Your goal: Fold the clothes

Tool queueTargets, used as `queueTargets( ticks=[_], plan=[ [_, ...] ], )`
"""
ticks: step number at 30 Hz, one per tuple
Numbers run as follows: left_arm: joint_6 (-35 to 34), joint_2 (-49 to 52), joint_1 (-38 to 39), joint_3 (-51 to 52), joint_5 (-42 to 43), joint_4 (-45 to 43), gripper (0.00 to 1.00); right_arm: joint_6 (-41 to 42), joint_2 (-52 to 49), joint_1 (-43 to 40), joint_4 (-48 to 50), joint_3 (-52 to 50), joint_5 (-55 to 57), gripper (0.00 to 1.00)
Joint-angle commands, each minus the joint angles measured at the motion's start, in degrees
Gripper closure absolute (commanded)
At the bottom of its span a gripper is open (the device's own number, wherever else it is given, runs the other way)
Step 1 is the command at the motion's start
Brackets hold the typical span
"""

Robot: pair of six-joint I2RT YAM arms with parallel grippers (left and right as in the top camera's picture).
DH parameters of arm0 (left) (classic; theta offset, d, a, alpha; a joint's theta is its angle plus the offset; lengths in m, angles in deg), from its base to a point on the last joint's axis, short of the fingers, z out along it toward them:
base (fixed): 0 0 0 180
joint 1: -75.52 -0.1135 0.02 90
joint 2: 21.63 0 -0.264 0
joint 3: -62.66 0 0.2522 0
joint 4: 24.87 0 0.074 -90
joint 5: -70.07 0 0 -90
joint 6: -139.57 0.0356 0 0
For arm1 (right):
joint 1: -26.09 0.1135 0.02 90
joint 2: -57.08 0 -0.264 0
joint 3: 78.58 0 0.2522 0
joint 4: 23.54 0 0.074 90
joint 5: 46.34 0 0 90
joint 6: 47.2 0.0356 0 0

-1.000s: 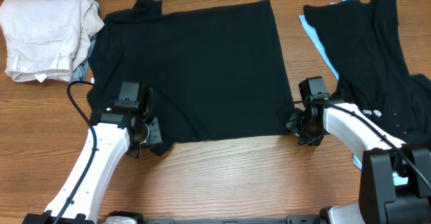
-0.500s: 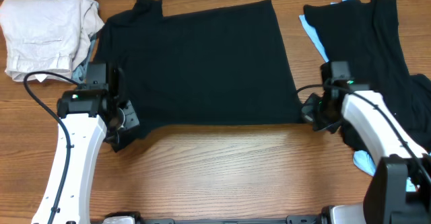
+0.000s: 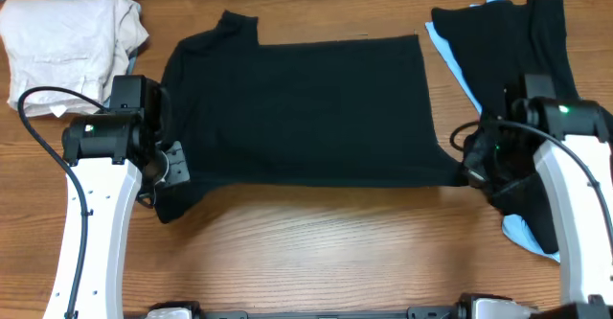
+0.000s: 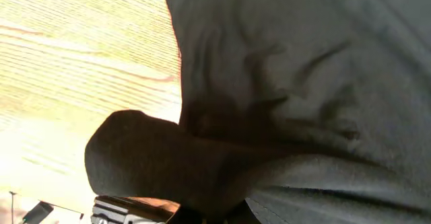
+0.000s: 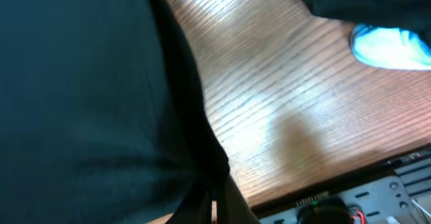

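Brown wood-grain table (image 3: 316, 252). Black short-sleeved cotton T-shirt (image 3: 306, 108) lies flat mid-table, collar bump top left, near edge stretched between the arms. Heap of black garments (image 3: 536, 60) far right, over a light blue cloth (image 3: 522, 233). Folded cream clothes (image 3: 57, 51) top left. Left gripper (image 3: 161, 177) looks clamped on the shirt's near-left corner, right gripper (image 3: 471, 170) on its near-right corner; fabric hides most of the fingers in the left wrist view. Shirt likely light, limp, not fragile, prone to sag and wrinkle. Best held at corners, kept taut.
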Motion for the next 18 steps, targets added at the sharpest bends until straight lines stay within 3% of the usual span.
queueTargets(
  ticks=[1,6,12,18],
  plan=[
    [0.48,-0.22,-0.68,-1.25,-3.93,-0.61,0.96,-1.38,0.28,-0.92,2.32,1.68,2.64,0.96],
    [-2.43,-0.13,-0.66,1.81,-6.34,-6.91,0.96,-1.38,-3.58,-0.92,10.27,1.68,1.46,0.96],
    [-2.38,0.79,-0.66,10.32,-6.34,-21.53,0.96,-1.77,-9.99,-0.90,15.52,1.68,1.38,0.96],
    [-2.40,7.10,-0.61,11.26,-5.92,-27.45,0.96,-4.20,-14.14,-0.13,23.93,1.68,0.28,0.96]
  ],
)
